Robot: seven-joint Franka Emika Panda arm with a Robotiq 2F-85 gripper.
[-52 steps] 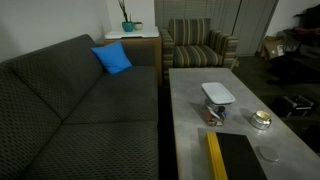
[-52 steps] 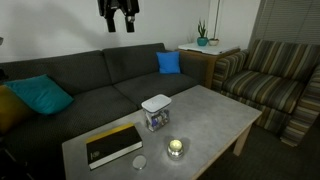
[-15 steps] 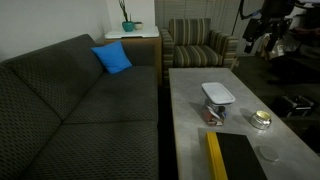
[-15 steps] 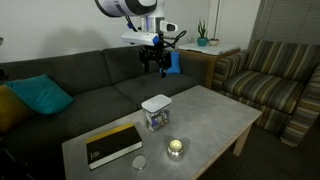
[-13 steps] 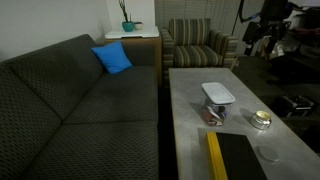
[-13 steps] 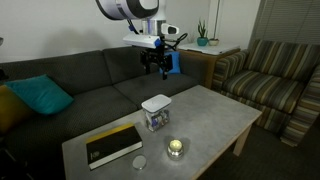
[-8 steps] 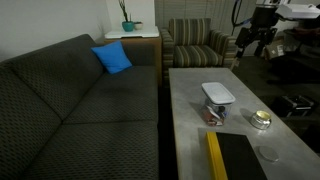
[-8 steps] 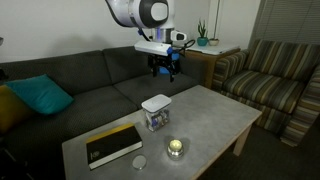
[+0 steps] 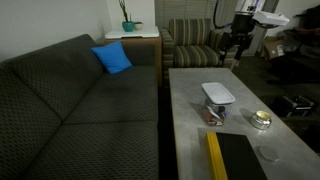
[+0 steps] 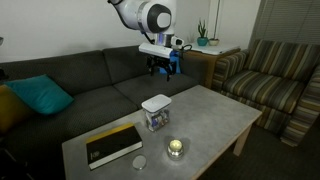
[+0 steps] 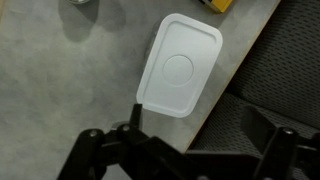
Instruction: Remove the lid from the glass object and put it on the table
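lid flat on glass object, lengthwise along table edge; jaws apart, empty

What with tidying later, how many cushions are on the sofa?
2: a blue cushion at the armchair end, a teal cushion opposite. A mustard shape at the frame edge may be a third.

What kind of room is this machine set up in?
Most likely a living room or lounge: a long dark sofa, a striped armchair and a low table with a grey top.
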